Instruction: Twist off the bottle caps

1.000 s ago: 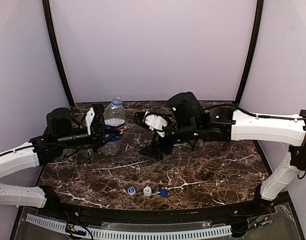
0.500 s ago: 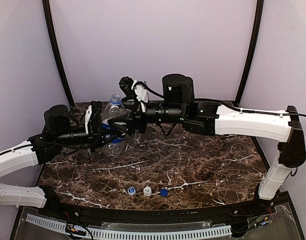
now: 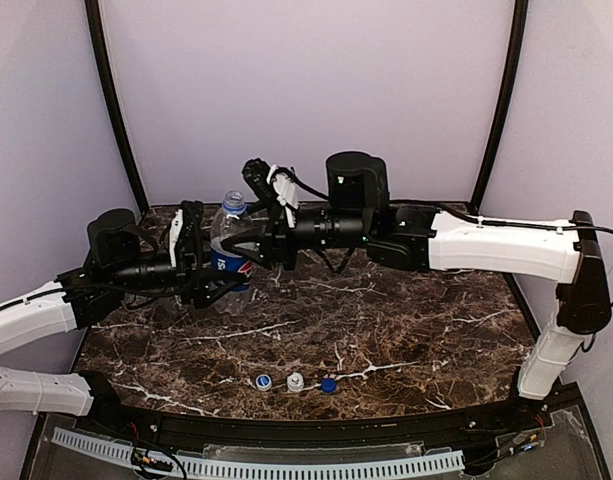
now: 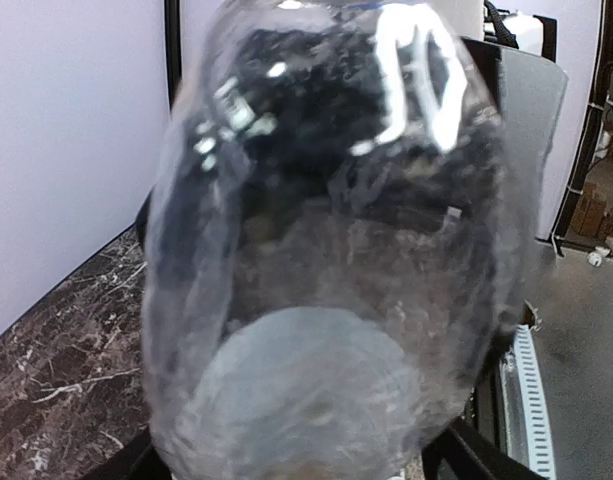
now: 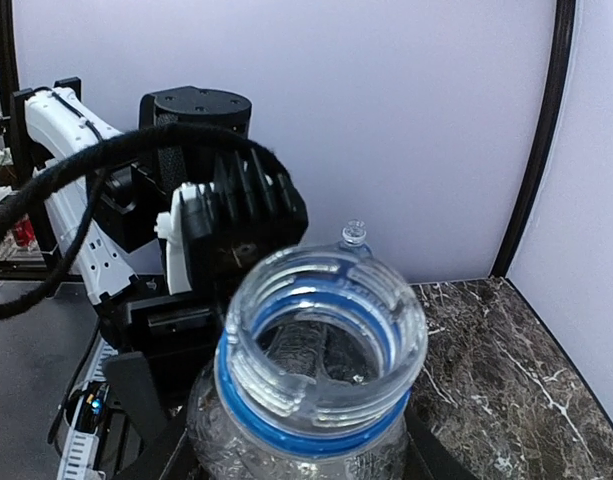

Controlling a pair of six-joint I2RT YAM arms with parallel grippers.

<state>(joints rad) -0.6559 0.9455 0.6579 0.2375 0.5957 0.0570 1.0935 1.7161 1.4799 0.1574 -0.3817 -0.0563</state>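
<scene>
The uncapped Pepsi bottle [image 3: 229, 262] sits between my left fingers [image 4: 468, 462] and my right fingers [image 5: 156, 445]; gripped or loose, I cannot tell.

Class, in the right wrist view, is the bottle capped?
No, the bottle has an open mouth, with bare threads showing.

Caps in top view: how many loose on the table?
3, in a row near the table's front edge, left to right: blue-and-white cap, white cap, blue cap. More could be hidden.
</scene>
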